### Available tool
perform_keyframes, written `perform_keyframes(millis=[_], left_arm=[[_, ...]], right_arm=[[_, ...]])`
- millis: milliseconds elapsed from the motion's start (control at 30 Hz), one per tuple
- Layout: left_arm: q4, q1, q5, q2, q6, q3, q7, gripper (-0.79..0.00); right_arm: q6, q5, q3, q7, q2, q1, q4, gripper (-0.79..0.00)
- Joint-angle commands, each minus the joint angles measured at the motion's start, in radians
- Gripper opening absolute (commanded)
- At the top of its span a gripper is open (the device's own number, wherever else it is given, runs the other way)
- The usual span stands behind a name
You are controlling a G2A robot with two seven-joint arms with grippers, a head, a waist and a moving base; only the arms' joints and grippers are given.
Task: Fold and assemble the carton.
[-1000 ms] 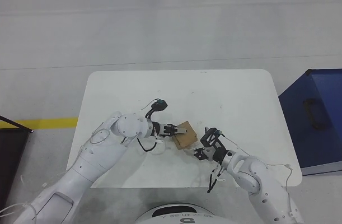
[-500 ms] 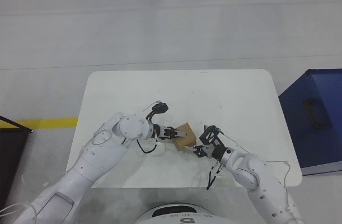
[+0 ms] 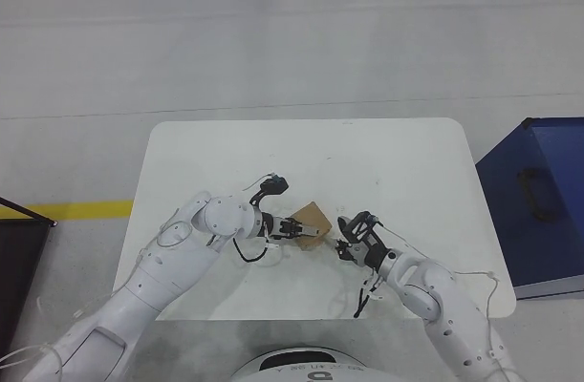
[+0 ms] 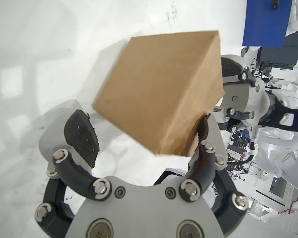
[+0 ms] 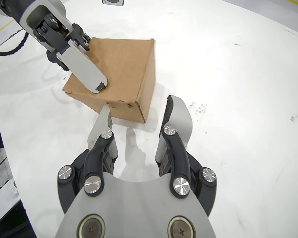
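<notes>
A small brown carton (image 3: 312, 222) stands folded into a box shape, tilted, near the middle of the white table (image 3: 397, 162). My left gripper (image 3: 293, 228) is open at its left side. One finger (image 5: 85, 69) lies on a carton (image 5: 124, 65) face with its tip pressed into the flap edge. The other pad (image 4: 82, 134) stands clear of the carton (image 4: 161, 92). My right gripper (image 5: 139, 111) is open at the box's near corner, with one fingertip (image 5: 105, 113) touching the lower edge. The right gripper (image 4: 241, 100) sits just behind the box in the left wrist view.
A blue bin (image 3: 550, 201) stands off the table's right edge. A dark frame (image 3: 5, 248) is on the floor to the left. The far half of the table is bare white surface.
My right gripper has moved in toward the carton's corner. The carton has shifted slightly away and tilted, with the left gripper staying against it.
</notes>
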Motion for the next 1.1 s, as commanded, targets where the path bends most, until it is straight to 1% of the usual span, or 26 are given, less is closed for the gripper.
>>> perform_keyframes(millis=[0, 167, 267, 300, 333, 400, 500, 567, 667, 800, 867, 900, 1000, 1067], left_arm=[[0.000, 0.000, -0.001, 0.000, -0.001, -0.001, 0.000, 0.000], [-0.002, 0.002, -0.028, 0.002, -0.012, -0.020, 0.010, 0.000], [-0.011, 0.010, -0.054, 0.009, -0.026, -0.053, 0.014, 0.000], [-0.017, 0.014, -0.061, 0.012, -0.030, -0.067, 0.014, 0.000], [-0.022, 0.020, -0.063, 0.016, -0.033, -0.083, 0.015, 0.000], [-0.037, 0.035, -0.060, 0.027, -0.037, -0.116, 0.015, 0.000], [-0.064, 0.065, -0.044, 0.044, -0.042, -0.170, 0.015, 0.000], [-0.080, 0.090, -0.040, 0.055, -0.037, -0.210, 0.024, 0.000], [-0.103, 0.134, -0.069, 0.068, -0.032, -0.283, 0.075, 0.000], [-0.138, 0.210, -0.163, 0.079, -0.042, -0.382, 0.179, 0.000], [-0.141, 0.217, -0.169, 0.080, -0.043, -0.389, 0.187, 0.000], [-0.141, 0.217, -0.169, 0.080, -0.043, -0.389, 0.187, 0.000], [-0.141, 0.217, -0.169, 0.080, -0.043, -0.389, 0.187, 0.000], [-0.141, 0.217, -0.169, 0.080, -0.043, -0.389, 0.187, 0.000]], right_arm=[[0.002, -0.005, 0.007, 0.002, 0.002, -0.006, -0.009, -0.397], [-0.011, -0.053, 0.014, 0.001, 0.008, -0.019, -0.060, -0.317], [-0.038, -0.138, 0.013, 0.005, 0.015, -0.024, -0.112, -0.234], [-0.055, -0.178, 0.011, 0.009, 0.018, -0.023, -0.134, -0.225], [-0.087, -0.226, 0.006, 0.013, 0.022, -0.020, -0.156, -0.243], [-0.146, -0.296, 0.002, 0.017, 0.029, -0.010, -0.189, -0.157], [-0.259, -0.326, 0.001, 0.059, 0.037, 0.031, -0.230, -0.095], [-0.322, -0.328, 0.005, 0.104, 0.041, 0.075, -0.251, -0.092], [-0.393, -0.325, -0.011, 0.183, 0.043, 0.150, -0.260, -0.120], [-0.481, -0.340, -0.093, 0.297, 0.038, 0.254, -0.227, -0.142], [-0.513, -0.356, -0.141, 0.359, 0.034, 0.304, -0.202, -0.129], [-0.519, -0.369, -0.163, 0.391, 0.032, 0.329, -0.191, -0.151], [-0.546, -0.338, -0.215, 0.440, 0.022, 0.394, -0.158, -0.169], [-0.563, -0.309, -0.238, 0.473, 0.018, 0.433, -0.141, -0.166]])
